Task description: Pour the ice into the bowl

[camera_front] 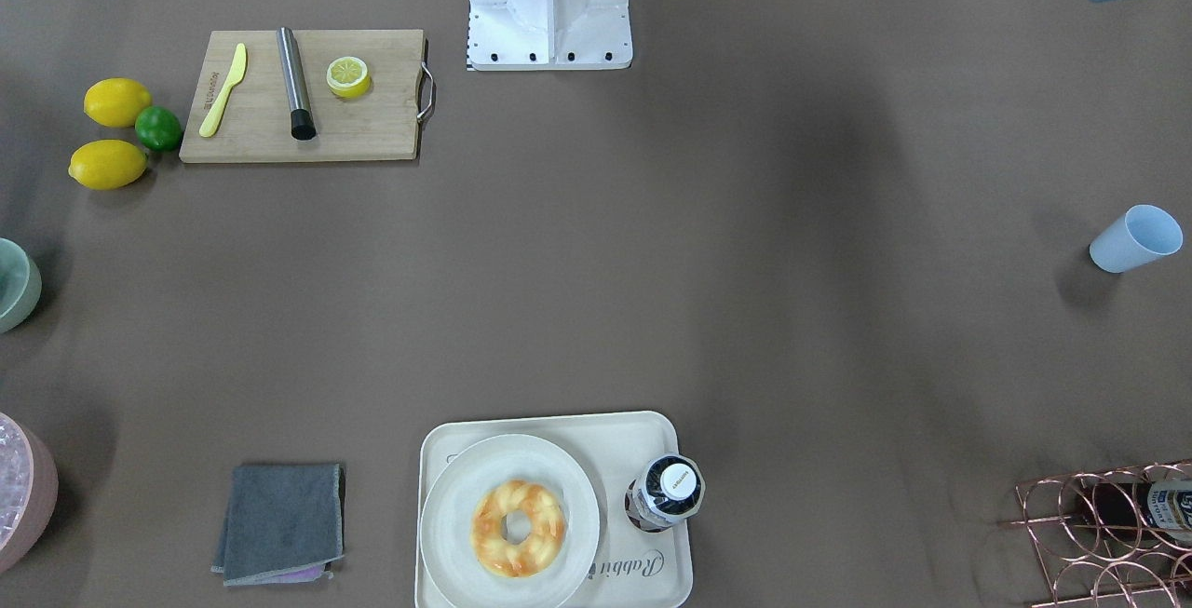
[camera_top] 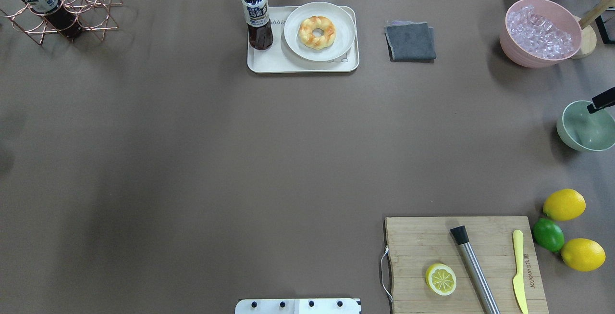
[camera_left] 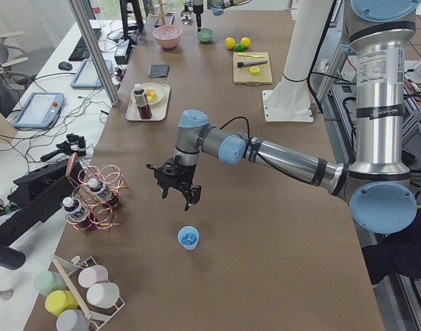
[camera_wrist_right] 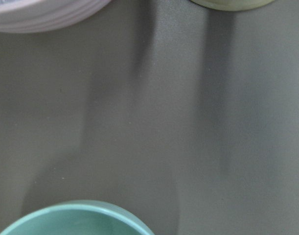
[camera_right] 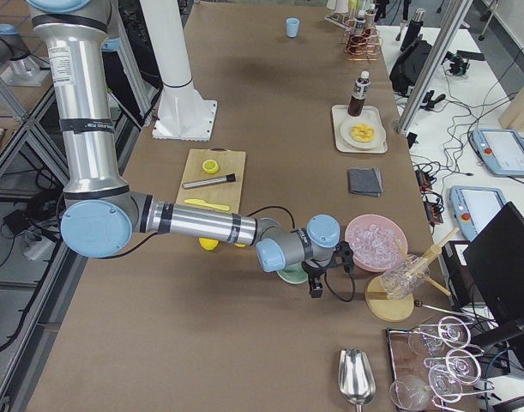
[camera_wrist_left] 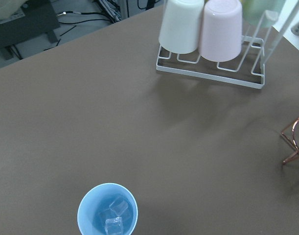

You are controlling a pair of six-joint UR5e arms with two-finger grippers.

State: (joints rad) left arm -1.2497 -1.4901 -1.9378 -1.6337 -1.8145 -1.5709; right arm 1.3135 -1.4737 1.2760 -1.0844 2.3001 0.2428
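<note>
The brown bench (camera_top: pixel 192 160) holds everything. The left gripper (camera_left: pixel 177 196) hangs in the air near the light blue cup (camera_wrist_left: pixel 87 215), not touching it. It is open. The right gripper (camera_right: pixel 315 290) hangs over the mint-green bowl (camera_top: pixel 574 133), and it is open too. The little clear ice (camera_wrist_left: pixel 114 218) cubes sit inside the cup, well apart from the bowl.

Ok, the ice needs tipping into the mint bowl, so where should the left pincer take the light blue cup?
Take the light blue cup by its side wall, about mid-height, coming in level from the robot's side, where the left pincer hovers. It stands upright, round and handleless, with the ice at its bottom. A side grip leaves the mouth free for pouring.
</note>
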